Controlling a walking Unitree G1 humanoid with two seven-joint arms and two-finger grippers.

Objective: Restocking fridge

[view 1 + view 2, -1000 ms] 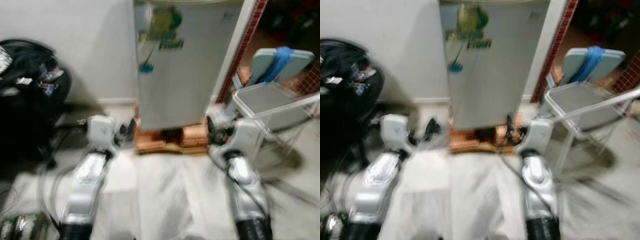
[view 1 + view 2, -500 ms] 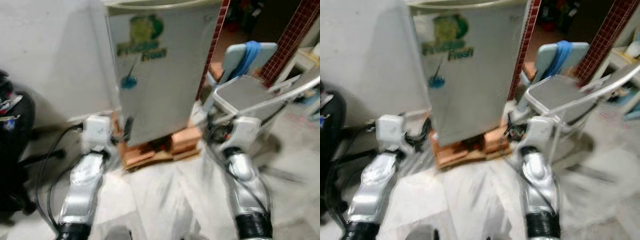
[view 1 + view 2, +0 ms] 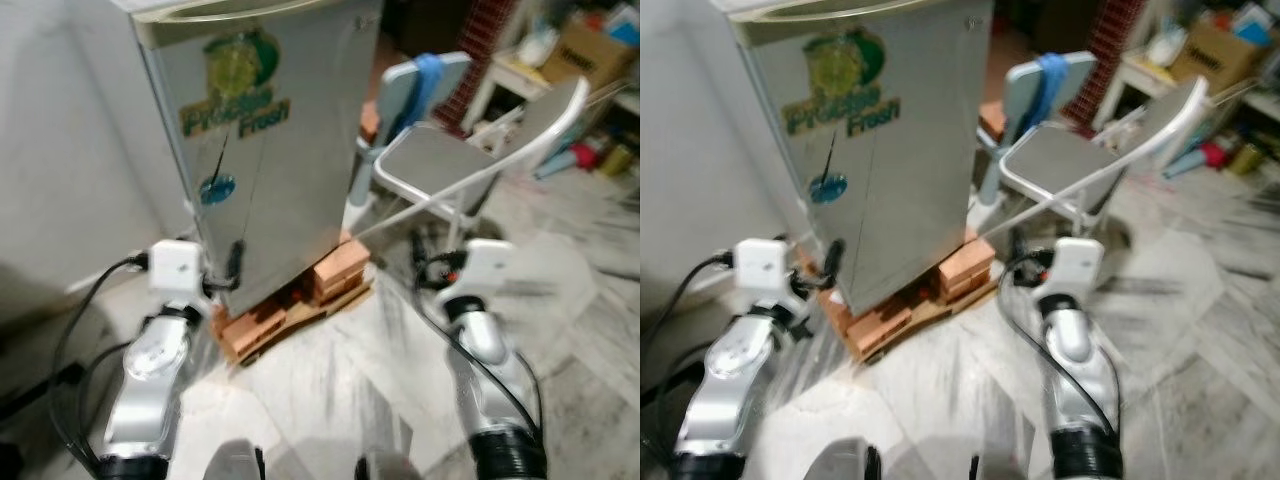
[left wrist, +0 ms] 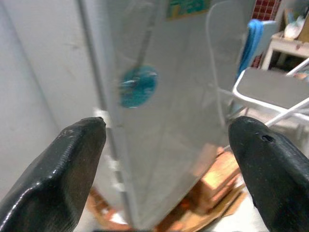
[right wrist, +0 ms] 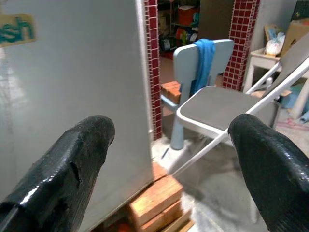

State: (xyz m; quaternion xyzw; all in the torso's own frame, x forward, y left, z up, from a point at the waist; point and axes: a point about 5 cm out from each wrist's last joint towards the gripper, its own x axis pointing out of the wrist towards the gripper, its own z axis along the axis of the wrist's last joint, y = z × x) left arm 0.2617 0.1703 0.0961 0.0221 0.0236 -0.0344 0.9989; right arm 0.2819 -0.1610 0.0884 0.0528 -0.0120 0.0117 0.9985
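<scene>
Before the fridge (image 3: 270, 140), both arms held out low, empty.

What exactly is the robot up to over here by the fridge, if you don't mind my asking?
The robot stands facing a small silver fridge raised on bricks, its door closed. The left tool and right tool are both open and empty, held out low toward the fridge; neither touches it. A grey folding chair and a pale blue chair draped with a blue cloth stand to the fridge's right. No restocking has begun.
</scene>
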